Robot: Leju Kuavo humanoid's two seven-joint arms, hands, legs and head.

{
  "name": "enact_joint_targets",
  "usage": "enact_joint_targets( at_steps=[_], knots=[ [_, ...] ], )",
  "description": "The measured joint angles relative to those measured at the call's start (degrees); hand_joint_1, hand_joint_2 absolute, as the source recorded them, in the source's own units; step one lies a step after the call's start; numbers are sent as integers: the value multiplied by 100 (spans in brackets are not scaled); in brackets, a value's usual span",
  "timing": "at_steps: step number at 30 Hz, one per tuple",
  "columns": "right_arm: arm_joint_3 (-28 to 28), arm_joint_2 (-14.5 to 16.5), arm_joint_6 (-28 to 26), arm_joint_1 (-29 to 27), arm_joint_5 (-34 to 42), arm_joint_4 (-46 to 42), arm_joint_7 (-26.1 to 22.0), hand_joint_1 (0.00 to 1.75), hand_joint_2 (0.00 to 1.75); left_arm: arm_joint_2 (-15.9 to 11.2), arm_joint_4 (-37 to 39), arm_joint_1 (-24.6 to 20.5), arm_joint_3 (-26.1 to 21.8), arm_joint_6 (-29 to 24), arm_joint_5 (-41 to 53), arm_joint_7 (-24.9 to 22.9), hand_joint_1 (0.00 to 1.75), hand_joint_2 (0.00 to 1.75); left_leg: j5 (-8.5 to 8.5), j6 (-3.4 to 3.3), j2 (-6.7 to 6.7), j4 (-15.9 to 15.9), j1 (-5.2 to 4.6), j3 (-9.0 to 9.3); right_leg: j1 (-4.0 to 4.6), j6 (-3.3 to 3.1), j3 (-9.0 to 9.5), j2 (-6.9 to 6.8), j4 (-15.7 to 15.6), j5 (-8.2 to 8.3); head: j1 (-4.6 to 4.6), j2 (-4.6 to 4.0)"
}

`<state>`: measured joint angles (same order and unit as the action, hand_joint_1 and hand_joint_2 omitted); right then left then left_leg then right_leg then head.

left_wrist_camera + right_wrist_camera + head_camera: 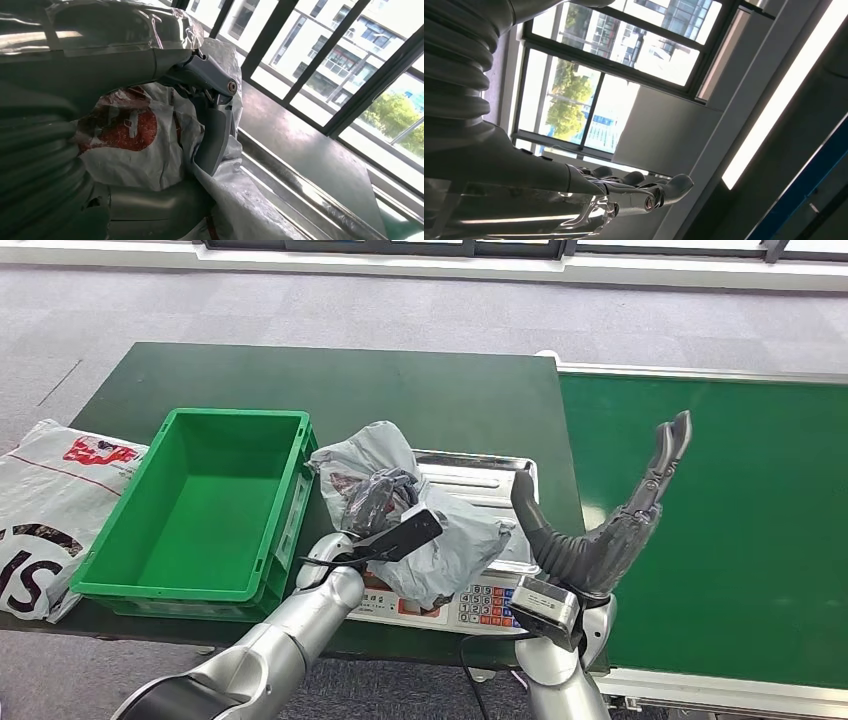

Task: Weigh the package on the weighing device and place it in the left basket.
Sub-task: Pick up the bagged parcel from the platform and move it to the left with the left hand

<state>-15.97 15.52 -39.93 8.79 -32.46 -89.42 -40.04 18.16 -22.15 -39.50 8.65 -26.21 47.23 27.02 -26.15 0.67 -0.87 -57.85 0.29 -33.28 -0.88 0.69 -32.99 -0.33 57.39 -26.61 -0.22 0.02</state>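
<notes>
The package [440, 530] is a crumpled grey plastic mailer with a red mark, lying on the steel tray of the weighing device [482, 477]. My left hand [385, 525] grips it from the near-left side, dark fingers pressed into the bag and the thumb across its front. In the left wrist view the thumb [216, 135] clamps the package [130, 130] above the tray [300, 192]. My right hand [615, 525] is raised beside the scale's right edge, fingers straight and apart, holding nothing. The right wrist view shows the right hand [639, 192] against windows.
A green basket [120, 530] stands on the dark table just left of the scale. A white printed bag [45, 505] lies at the table's left end. A green conveyor belt [730, 510] runs on the right. The scale's keypad [480, 605] faces me.
</notes>
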Motion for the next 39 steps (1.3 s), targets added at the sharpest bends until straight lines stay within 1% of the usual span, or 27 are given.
enact_joint_targets(
  at_steps=[2, 7, 11, 16, 20, 28, 30, 32, 34, 35, 37, 39],
  knots=[
    [3, 0, 0, -1, -2, 0, 0, 0, 175, 2, -67, 25, -38, -102, -15, 123, 175, 175, 0, 0, 0, 0, 0, 0, 0, 0, -1, 0, 0, 0, 0, 0],
    [10, 0, 0, -3, -5, -9, -1, 0, 175, 41, -432, 122, -215, -392, -208, 657, 175, 175, 0, 0, 0, 0, 0, -1, 0, 0, -2, 0, 0, 0, 0, 0],
    [15, 0, 0, -4, -4, -13, 0, 0, 175, 84, -849, 240, -313, -449, -240, 810, 175, 175, 0, 0, 1, 0, 0, -2, 0, 0, -2, 1, 0, 0, 0, 0],
    [30, 0, 0, -8, -2, -13, -1, 0, 175, 121, -1292, 392, -345, -461, -221, 832, 175, 175, 0, 0, 2, 0, 0, -2, 0, 0, -3, 1, 0, 0, 0, 0],
    [36, 0, 0, -9, 0, -13, -1, 0, 175, 130, -1523, 492, -345, -580, -108, 774, 175, 175, 0, 0, 3, 0, 0, -2, 0, 0, -4, 3, 0, 0, 0, 0],
    [39, 0, 0, -10, 0, -13, 0, 0, 175, 154, -1738, 601, -345, -659, 2, 698, 175, 175, 0, 0, 3, 0, 0, -3, 0, 0, -5, 3, 0, 0, 0, 0],
    [39, 0, 0, -10, -1, -13, 0, 0, 175, 155, -1792, 633, -345, -822, 165, 596, 175, 175, 0, 0, 3, 0, 0, -3, 0, 0, -5, 3, 0, 0, 0, 0],
    [39, 0, 0, -10, -8, -14, -1, 0, 175, 155, -1947, 706, -367, -1104, 576, 356, 175, 175, 0, 0, 4, 0, 0, -5, 0, 0, -4, 3, 1, 0, 0, 0],
    [42, 0, 0, -11, -32, -15, -2, 0, 175, 156, -2386, 875, -512, -1299, 1112, 115, 175, 175, 0, 0, 11, 0, 0, -6, 0, 0, -8, 11, 2, 0, 1, -1],
    [44, 0, 0, -12, -46, -15, -2, 0, 175, 157, -2696, 969, -661, -1335, 1269, 80, 175, 175, 0, 0, 16, 0, 0, -6, 1, 0, -11, 17, 2, 0, 1, -1],
    [50, 0, 0, -14, -64, -15, -2, 0, 175, 157, -3254, 1079, -1043, -1356, 1206, 220, 175, 175, -1, 1, 28, 0, 1, -7, 1, -1, -16, 28, 3, 1, 0, -1],
    [60, 0, 0, -16, -63, -16, -2, 0, 175, 157, -3631, 1105, -1482, -1359, 940, 507, 175, 175, -1, 1, 34, 0, 2, -6, 3, -2, -19, 34, 4, 1, -1, 0]
  ],
)
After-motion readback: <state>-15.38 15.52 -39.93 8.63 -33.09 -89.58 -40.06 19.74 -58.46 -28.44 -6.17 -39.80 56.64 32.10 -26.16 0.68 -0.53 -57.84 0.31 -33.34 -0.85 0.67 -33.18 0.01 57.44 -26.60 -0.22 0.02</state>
